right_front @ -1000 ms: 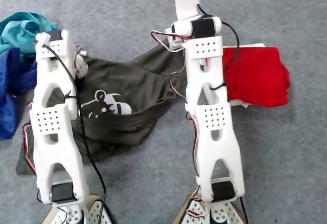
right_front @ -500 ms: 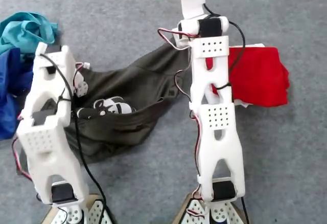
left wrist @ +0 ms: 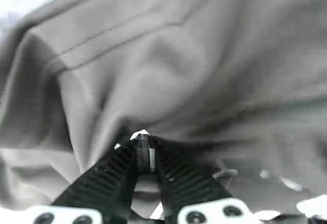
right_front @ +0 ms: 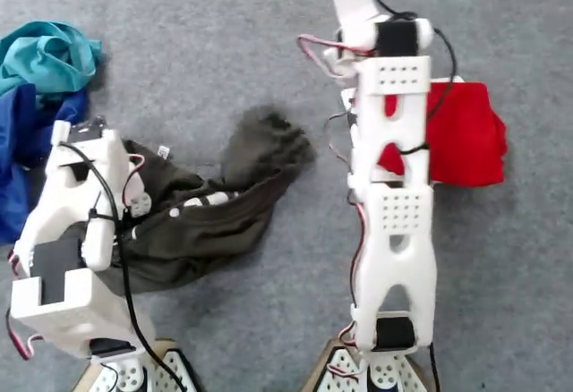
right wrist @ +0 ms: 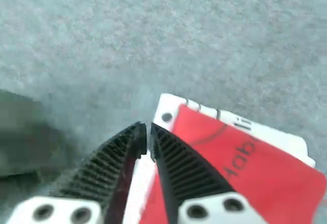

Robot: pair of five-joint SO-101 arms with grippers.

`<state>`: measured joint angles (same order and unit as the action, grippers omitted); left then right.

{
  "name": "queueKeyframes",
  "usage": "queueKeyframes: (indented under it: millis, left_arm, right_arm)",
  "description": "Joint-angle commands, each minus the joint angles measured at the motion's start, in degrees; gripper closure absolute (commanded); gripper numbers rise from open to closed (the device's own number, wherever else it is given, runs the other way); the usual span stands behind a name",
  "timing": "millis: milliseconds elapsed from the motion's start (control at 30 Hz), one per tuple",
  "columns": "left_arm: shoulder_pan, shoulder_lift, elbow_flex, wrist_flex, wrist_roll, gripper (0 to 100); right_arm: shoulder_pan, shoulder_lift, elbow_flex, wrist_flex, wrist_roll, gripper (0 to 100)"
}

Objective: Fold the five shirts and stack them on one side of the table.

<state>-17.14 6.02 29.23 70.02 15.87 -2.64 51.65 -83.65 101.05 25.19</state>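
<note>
An olive shirt point(right_front: 206, 222) with a white print lies bunched on the grey table point(right_front: 197, 43), left of centre. My left gripper point(right_front: 134, 202) is drawn back toward its base and is shut on a fold of that shirt point(left wrist: 179, 55); the fingers point(left wrist: 120, 170) pinch the cloth. A folded red shirt point(right_front: 466, 132) rests at the right on something white. My right arm point(right_front: 394, 141) stretches across its left edge. The right gripper point(right wrist: 144, 132) hangs shut and empty just above the red shirt's corner point(right wrist: 245, 183) and the white layer point(right wrist: 168, 112).
A teal shirt point(right_front: 49, 52) and a blue shirt point(right_front: 22, 150) lie crumpled at the table's left edge. Bare grey cloth stretches across the far side and between the two arms. The table's far edge runs just beyond the right arm's wrist.
The olive shirt was stretched between both arms; its right end has now dropped loose. The left arm pulled back with its end, and the right arm swung right over the red shirt.
</note>
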Motion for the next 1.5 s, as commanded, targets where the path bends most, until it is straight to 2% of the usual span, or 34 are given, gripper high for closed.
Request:
queueKeyframes:
  millis: [0, 133, 233, 367, 467, 600, 700, 833, 900, 967, 1100, 1233, 1467]
  left_arm:
    - [-3.1, -1.8, -5.0, 0.3, -0.4, 97]
    - [-5.0, -1.8, -14.2, 4.5, 1.1, 97]
    - [-4.8, -1.8, -20.7, 8.4, 1.6, 97]
    - [-5.1, -1.8, -27.2, 11.7, 4.5, 97]
    - [-3.9, -1.7, -29.0, 10.2, 8.0, 97]
    - [-1.3, -1.7, -28.9, 6.9, 10.5, 97]
    - [-1.7, -2.0, -28.7, 6.9, 10.2, 97]
    - [-5.9, -2.4, -29.1, 9.3, 9.8, 97]
    - [-8.1, -2.4, -29.0, 10.9, 8.5, 97]
    - [-10.6, -2.4, -28.8, 13.0, 8.0, 97]
    - [-15.8, -2.5, -29.1, 15.2, 5.5, 97]
    - [-21.1, -2.5, -28.9, 16.7, 3.7, 97]
    - [-29.9, -2.5, -28.7, 18.3, -0.1, 97]
  right_arm:
    - [0.4, -11.1, 13.1, 0.3, 5.9, 98.3]
    - [-1.6, -22.2, 30.0, -0.2, 12.0, 98.4]
    - [-2.7, -26.8, 38.1, -4.0, 12.6, 98.4]
    - [-3.7, -27.4, 41.4, -6.5, 12.6, 98.4]
    - [-6.6, -27.4, 41.9, -6.2, 11.8, 98.2]
    - [-11.1, -27.3, 42.0, -1.3, 3.9, 98.1]
    - [-13.5, -27.6, 46.5, 0.2, -6.9, 96.4]
    - [-15.4, -32.3, 55.7, 0.2, -22.6, 79.2]
    - [-17.7, -36.1, 60.9, 0.2, -27.3, 70.4]
    - [-20.6, -39.2, 65.0, 0.2, -30.3, 66.1]
    - [-27.7, -40.3, 67.3, -0.3, -38.6, 65.9]
    - [-34.2, -33.9, 67.6, -1.8, -47.0, 65.7]
    - [-37.3, -20.8, 59.2, -3.3, -51.5, 65.9]
